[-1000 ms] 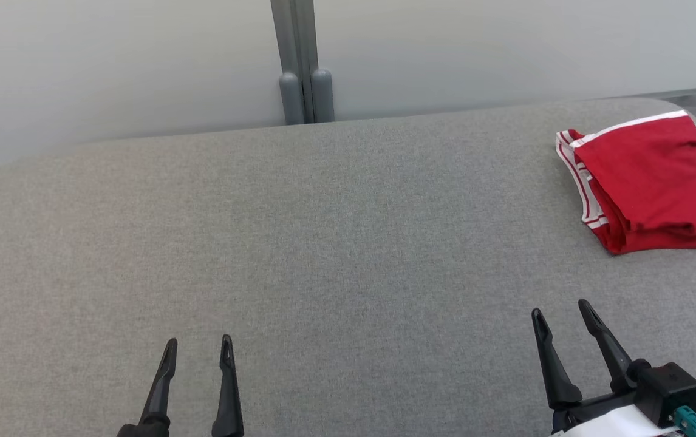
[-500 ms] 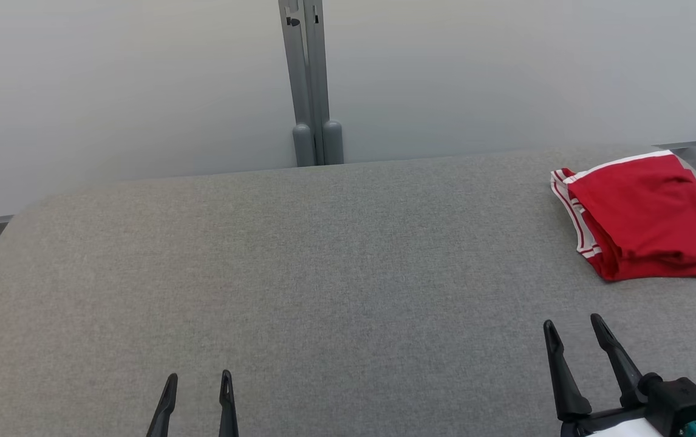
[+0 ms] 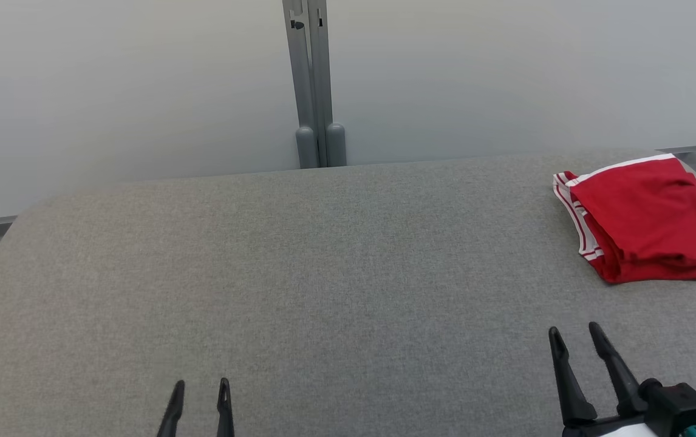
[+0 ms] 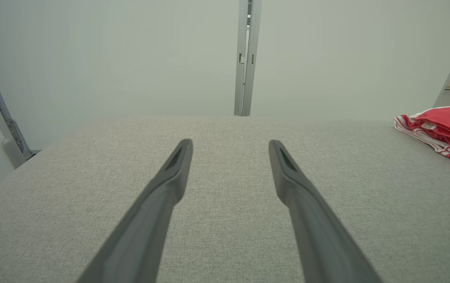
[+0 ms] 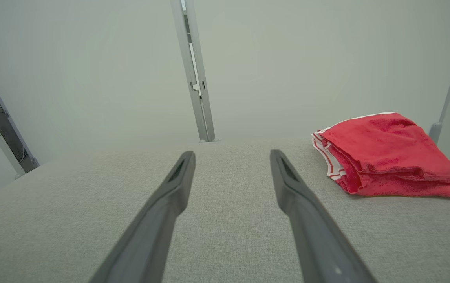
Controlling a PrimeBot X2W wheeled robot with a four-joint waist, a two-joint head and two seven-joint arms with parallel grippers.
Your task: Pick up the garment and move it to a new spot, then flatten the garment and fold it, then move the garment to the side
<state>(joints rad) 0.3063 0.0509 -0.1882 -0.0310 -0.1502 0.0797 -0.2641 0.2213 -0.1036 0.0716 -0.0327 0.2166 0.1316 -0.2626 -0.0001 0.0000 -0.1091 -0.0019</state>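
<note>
While the red garment (image 3: pixel 648 221) lies at the far right edge of the tabletop (image 3: pixel 324 273), the left tool (image 3: pixel 201 383) and right tool (image 3: pixel 574 329) hover spread and empty near its front.

On the worktop (image 3: pixel 324 273) the folded garment (image 3: pixel 645 218) lies at the far right corner, close to the back edge. Wall panels (image 3: pixel 111 91) stand behind the worktop, with a vertical post (image 3: pixel 313 85) between them, behind the worktop's middle. The left gripper (image 3: pixel 201 386) is over the near left part and the right gripper (image 3: pixel 574 331) over the near right part, fingers of both pointing toward the wall. The folded garment is ahead and to the right of the right gripper, not touching it, and well apart from the left gripper.
</note>
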